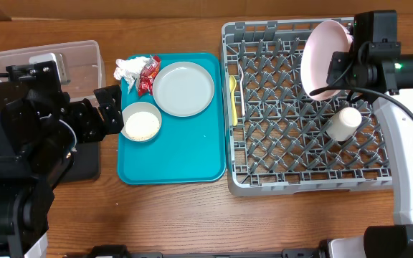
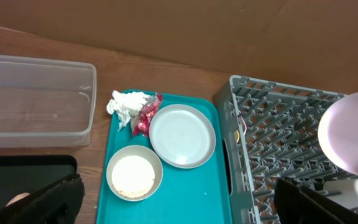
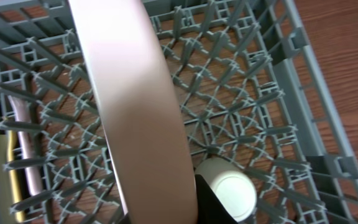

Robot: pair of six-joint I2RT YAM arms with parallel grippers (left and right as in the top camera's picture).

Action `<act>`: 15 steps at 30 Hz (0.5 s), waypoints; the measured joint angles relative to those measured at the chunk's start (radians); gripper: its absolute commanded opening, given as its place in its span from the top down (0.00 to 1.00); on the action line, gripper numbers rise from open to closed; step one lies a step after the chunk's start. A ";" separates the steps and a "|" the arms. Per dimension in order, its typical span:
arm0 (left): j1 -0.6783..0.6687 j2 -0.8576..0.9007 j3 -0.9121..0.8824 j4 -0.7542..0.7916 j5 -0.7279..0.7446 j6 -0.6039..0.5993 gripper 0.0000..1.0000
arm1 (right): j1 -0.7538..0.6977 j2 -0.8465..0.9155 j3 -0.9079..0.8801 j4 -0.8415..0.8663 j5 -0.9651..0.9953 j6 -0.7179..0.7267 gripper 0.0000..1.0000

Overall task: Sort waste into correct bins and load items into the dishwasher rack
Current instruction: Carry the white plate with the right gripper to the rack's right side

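My right gripper (image 1: 344,66) is shut on the rim of the white-pink plate (image 1: 323,61), holding it on edge over the back of the grey dishwasher rack (image 1: 307,179); the plate crosses the middle of the right wrist view (image 3: 142,112). The white cup (image 1: 343,123) lies in the rack, and so does the yellow spoon (image 1: 233,97). My left gripper (image 1: 108,107) is open and empty beside the teal tray (image 1: 171,168). That tray holds the grey-blue plate (image 1: 183,88), the bowl of rice (image 1: 141,123), the napkin (image 1: 129,69) and the red wrapper (image 1: 148,75).
The clear tub (image 1: 77,57) stands at the back left. The black tray (image 1: 84,165) lies in front of it, mostly hidden under my left arm. A pale handle (image 3: 27,155) lies next to the spoon (image 3: 14,180) in the rack.
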 measured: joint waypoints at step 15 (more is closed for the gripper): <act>0.000 0.000 0.000 0.000 0.000 0.000 0.00 | 0.000 0.000 0.000 0.013 0.050 -0.066 0.88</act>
